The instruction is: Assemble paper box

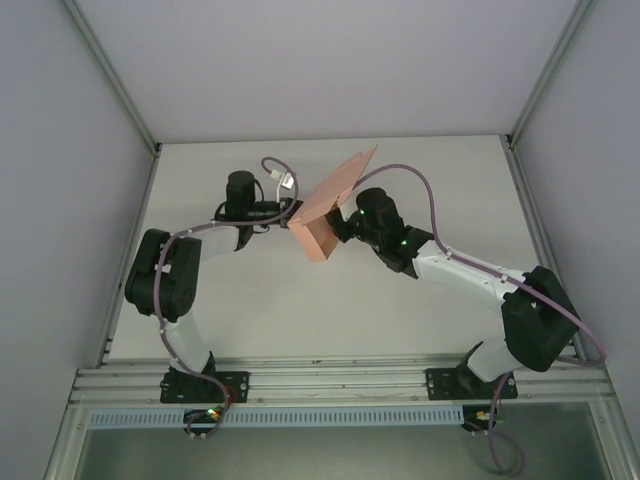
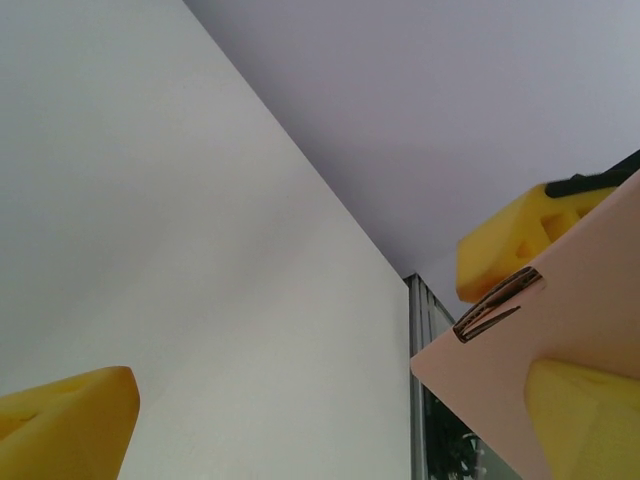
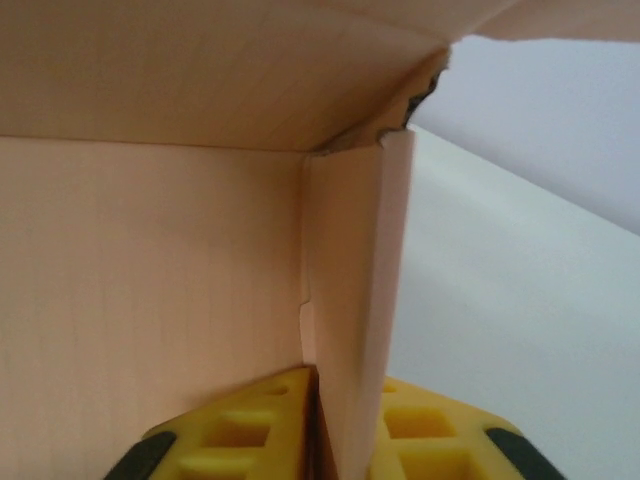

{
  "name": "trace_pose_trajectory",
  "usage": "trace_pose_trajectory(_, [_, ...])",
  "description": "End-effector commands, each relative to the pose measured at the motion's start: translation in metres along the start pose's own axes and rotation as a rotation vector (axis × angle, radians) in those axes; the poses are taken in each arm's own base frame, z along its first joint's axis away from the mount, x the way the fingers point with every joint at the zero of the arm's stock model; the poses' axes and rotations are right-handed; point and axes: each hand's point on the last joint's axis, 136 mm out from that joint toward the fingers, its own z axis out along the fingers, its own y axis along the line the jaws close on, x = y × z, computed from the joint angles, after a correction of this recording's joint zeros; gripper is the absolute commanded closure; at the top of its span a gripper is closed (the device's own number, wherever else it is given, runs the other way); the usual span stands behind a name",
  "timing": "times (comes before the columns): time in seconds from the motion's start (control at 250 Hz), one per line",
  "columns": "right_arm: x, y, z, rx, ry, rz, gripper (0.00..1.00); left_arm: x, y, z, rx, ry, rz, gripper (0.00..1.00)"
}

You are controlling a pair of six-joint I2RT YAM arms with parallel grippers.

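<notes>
The salmon-pink paper box is partly folded and held up over the middle of the table, one flap raised toward the back. My right gripper comes at it from the right. In the right wrist view, one upright wall of the box stands between its yellow fingers, which close on it with a thin dark slit on the left side. My left gripper is open at the box's left side. Its wide-spread fingers have a corner of the card lying against the right one.
The white table lies under both arms, ringed by grey enclosure walls and aluminium posts. A metal rail with the arm bases runs along the near edge. A loose cable loops above the left wrist.
</notes>
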Motion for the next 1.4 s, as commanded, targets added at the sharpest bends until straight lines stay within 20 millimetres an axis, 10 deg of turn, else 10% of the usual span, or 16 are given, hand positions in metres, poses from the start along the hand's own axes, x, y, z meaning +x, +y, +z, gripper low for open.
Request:
trace_pose_trajectory(0.0, [0.004,0.043,0.004,-0.194,0.041,0.002,0.81,0.009,-0.044,0.025,0.081,0.100,0.147,0.00])
trace_pose_trajectory(0.16, [-0.009,0.038,0.008,-0.173,0.023,0.035,1.00,0.026,-0.043,0.036,0.010,0.172,0.177,0.00])
trace_pose_trajectory(0.431, [0.005,-0.044,0.008,0.320,0.068,0.173,1.00,0.028,-0.051,0.037,-0.001,0.180,0.198,0.00])
trace_pose_trajectory(0.603, [0.012,-0.053,-0.003,0.370,0.038,0.179,1.00,0.034,-0.039,0.031,-0.097,0.181,0.197,0.00])
trace_pose_trajectory(0.767, [0.014,-0.063,-0.023,0.393,0.014,0.181,1.00,0.028,0.012,-0.008,-0.359,0.099,0.059,0.00])
trace_pose_trajectory(0.942, [0.063,-0.082,-0.037,0.490,0.230,0.200,1.00,0.038,0.081,-0.090,-0.793,0.012,-0.124,0.00])
trace_pose_trajectory(1.166, [0.151,-0.030,-0.011,0.247,0.529,0.220,1.00,0.048,0.104,-0.140,-1.043,0.009,-0.182,0.00])
trace_pose_trajectory(1.394, [0.191,0.006,0.022,0.024,0.684,0.075,1.00,0.037,0.111,-0.126,-0.952,0.019,-0.186,0.00])
